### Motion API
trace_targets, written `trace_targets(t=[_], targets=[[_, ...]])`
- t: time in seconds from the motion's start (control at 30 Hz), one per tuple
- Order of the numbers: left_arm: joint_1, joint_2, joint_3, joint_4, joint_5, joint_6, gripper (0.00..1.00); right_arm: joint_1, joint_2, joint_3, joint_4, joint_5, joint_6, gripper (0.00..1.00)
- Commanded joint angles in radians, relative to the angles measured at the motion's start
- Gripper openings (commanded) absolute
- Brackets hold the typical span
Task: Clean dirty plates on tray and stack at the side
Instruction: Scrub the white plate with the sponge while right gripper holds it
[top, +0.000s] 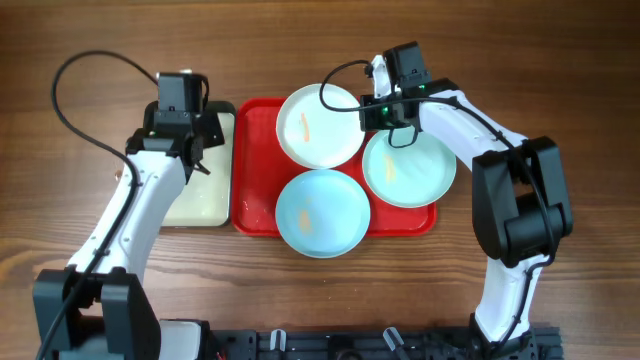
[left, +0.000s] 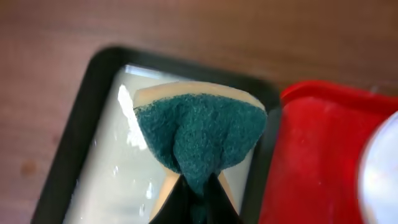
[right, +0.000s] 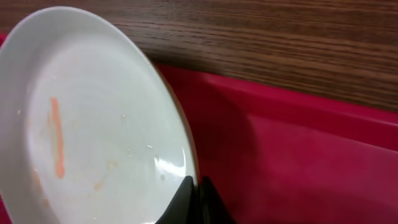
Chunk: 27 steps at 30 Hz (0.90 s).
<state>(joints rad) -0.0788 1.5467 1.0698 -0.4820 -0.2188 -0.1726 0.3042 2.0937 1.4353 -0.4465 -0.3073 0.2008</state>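
Observation:
The red tray (top: 256, 170) holds three plates. The white plate (top: 318, 125) lies at the tray's back and has an orange smear. Two pale aqua plates lie at the front middle (top: 322, 212) and at the right (top: 410, 168). My right gripper (top: 374, 112) is shut on the white plate's right rim; the right wrist view shows the plate (right: 87, 124) tilted over the tray (right: 298, 155), fingers (right: 198, 186) pinching its edge. My left gripper (top: 196, 150) is shut on a green-and-cream sponge (left: 199, 134) over the black-rimmed tray (left: 93, 168).
The smaller black-rimmed tray with a cream inside (top: 200, 200) sits left of the red tray, touching it. Wooden tabletop (top: 560, 70) lies all round. Black cables loop from both arms.

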Motion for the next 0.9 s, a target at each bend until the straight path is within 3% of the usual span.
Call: trace_targets(t=[0.0, 0.1, 0.17, 0.57, 0.87], targets=[[-0.005, 0.004, 0.063, 0.068, 0.165, 0.042, 0.04, 0.023, 0.019, 0.015, 0.008, -0.059, 0.016, 0.04], [-0.006, 0.004, 0.063, 0.115, 0.352, -0.060, 0.04, 0.040, 0.019, 0.015, 0.010, -0.045, 0.016, 0.04], [-0.026, 0.005, 0.063, 0.120, 0.393, -0.128, 0.04, 0.050, 0.019, 0.015, 0.010, -0.010, 0.017, 0.04], [-0.220, 0.159, 0.062, 0.166, 0.348, -0.204, 0.04, 0.058, 0.020, 0.015, 0.008, 0.008, 0.038, 0.04], [-0.245, 0.283, 0.062, 0.267, 0.311, -0.336, 0.04, 0.058, 0.020, 0.015, 0.008, 0.008, 0.038, 0.04]])
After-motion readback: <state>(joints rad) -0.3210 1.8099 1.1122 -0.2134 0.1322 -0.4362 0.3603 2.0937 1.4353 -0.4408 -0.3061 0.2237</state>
